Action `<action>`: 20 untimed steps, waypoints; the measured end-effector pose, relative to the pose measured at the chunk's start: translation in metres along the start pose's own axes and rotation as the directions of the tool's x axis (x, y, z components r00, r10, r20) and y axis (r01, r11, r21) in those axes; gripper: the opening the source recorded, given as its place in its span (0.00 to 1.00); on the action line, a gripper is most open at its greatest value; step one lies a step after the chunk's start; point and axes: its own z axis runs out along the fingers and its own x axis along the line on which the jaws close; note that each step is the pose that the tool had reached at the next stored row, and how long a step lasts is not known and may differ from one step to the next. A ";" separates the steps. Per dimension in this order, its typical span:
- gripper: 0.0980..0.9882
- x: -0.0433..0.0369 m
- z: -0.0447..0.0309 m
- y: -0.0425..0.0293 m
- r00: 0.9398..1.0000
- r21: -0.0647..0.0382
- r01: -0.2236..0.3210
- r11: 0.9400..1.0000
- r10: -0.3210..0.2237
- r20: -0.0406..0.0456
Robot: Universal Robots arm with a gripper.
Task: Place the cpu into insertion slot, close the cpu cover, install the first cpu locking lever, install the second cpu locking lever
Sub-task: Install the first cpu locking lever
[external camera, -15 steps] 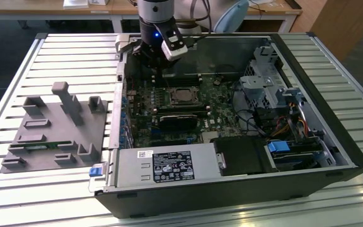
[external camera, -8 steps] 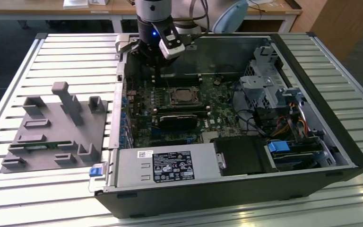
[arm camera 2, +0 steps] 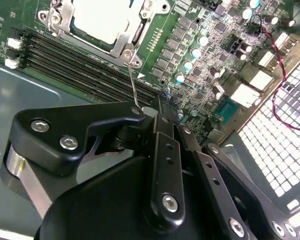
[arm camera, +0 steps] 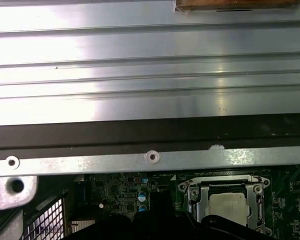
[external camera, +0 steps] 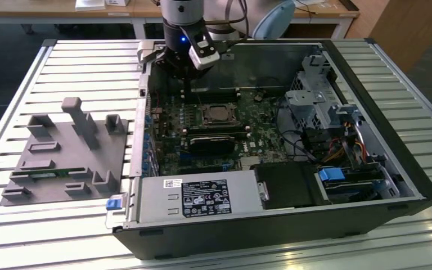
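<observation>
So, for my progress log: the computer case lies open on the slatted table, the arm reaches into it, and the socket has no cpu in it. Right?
Not quite. The second wrist view shows the cpu seated in the insertion slot, its silver-grey top showing, so the socket is not empty. The rest stands.
</observation>
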 end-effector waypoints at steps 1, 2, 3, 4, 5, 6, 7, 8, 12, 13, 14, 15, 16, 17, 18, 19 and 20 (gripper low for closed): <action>0.01 -0.0001 0.0000 0.0000 1.000 0.000 0.000 1.000 0.000 0.000; 0.01 -0.0003 0.0000 0.0001 1.000 0.000 0.000 1.000 0.000 0.000; 0.01 -0.0006 0.0000 0.0001 1.000 0.000 0.000 1.000 0.000 0.000; 0.01 -0.0010 0.0000 0.0001 1.000 0.000 0.000 1.000 0.000 0.000; 0.01 -0.0015 0.0000 0.0002 1.000 0.000 0.000 1.000 0.000 0.000; 0.01 -0.0022 0.0001 0.0002 1.000 0.000 0.000 1.000 0.000 0.000; 0.01 -0.0029 0.0000 0.0002 1.000 0.000 0.000 1.000 0.000 0.000; 0.01 -0.0036 0.0001 0.0003 1.000 0.000 0.000 1.000 0.000 0.000; 0.01 -0.0086 0.0002 0.0006 1.000 0.000 0.000 1.000 0.000 0.000; 0.01 -0.0103 0.0002 0.0007 1.000 0.000 0.000 1.000 0.000 0.000; 0.01 -0.0120 0.0002 0.0008 1.000 0.000 0.000 1.000 0.000 0.000; 0.01 -0.0138 0.0003 0.0009 1.000 0.000 0.000 1.000 0.000 0.000; 0.01 -0.0158 0.0003 0.0011 1.000 0.000 0.000 1.000 0.000 0.000; 0.01 -0.0178 0.0004 0.0012 1.000 0.000 0.000 1.000 0.000 0.000; 0.01 -0.0200 0.0005 0.0013 1.000 0.000 0.000 1.000 0.000 0.000; 0.01 -0.0222 0.0006 0.0015 1.000 0.000 0.000 1.000 0.000 0.000; 0.01 -0.0245 0.0008 0.0016 1.000 0.000 0.000 1.000 0.000 0.000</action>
